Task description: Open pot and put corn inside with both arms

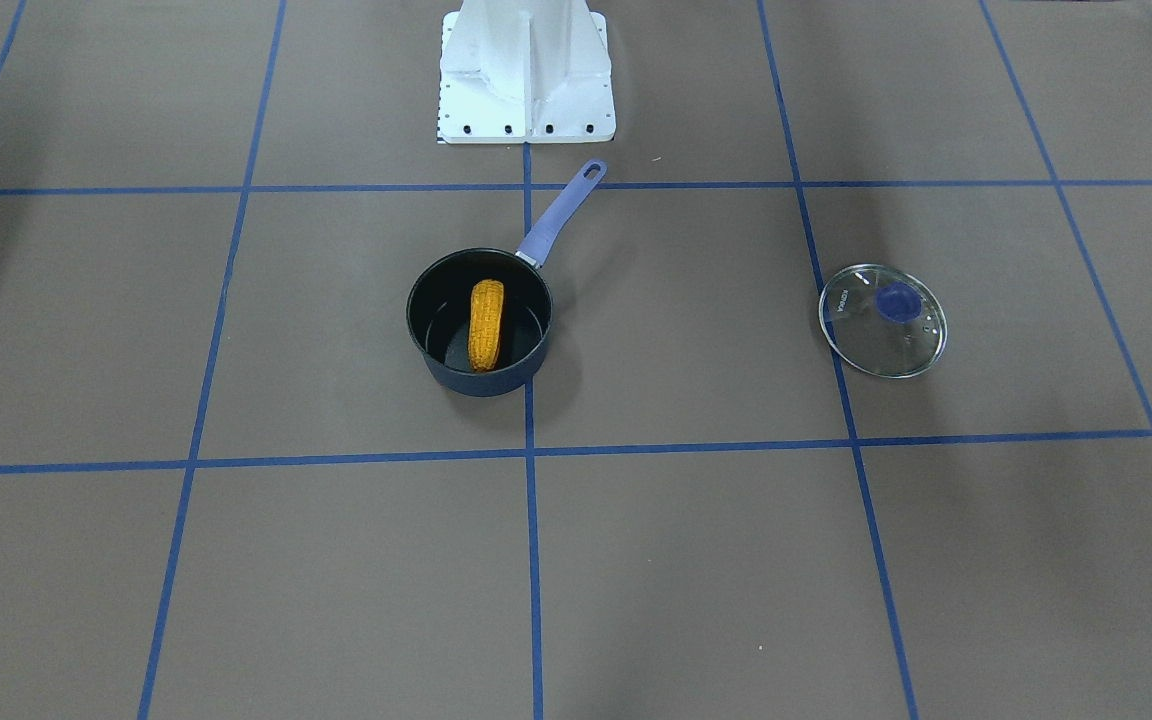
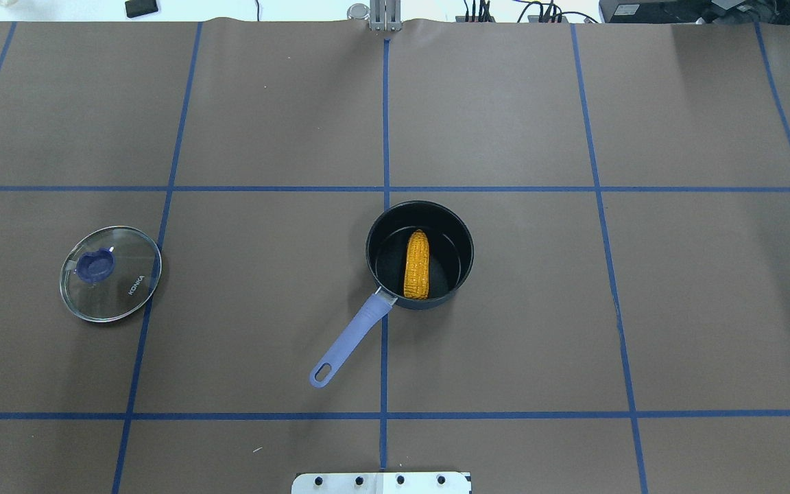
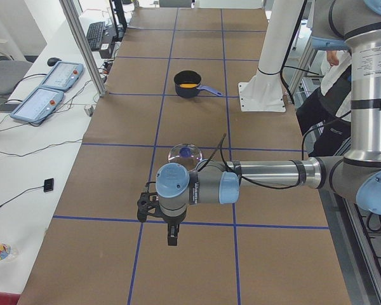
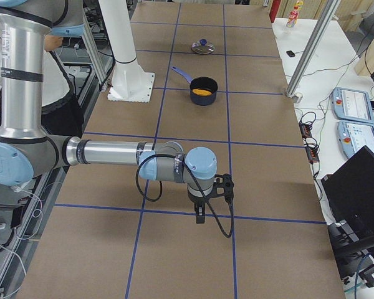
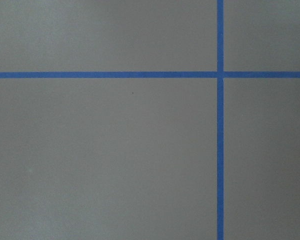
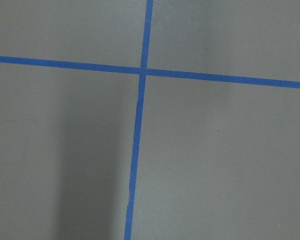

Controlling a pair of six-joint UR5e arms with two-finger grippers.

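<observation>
Overhead exterior view indicates the task appears complete: the pot (image 2: 455, 241) stands uncovered with the corn (image 2: 417, 264) inside, the lid (image 2: 127, 288) lies well apart, and whether the left tool (image 3: 171, 239) and right tool (image 4: 199, 218) are apart or together cannot be told.

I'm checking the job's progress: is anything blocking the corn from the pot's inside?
Nothing visible. The corn already lies inside the open pot; the lid lies on the table, well apart.
</observation>
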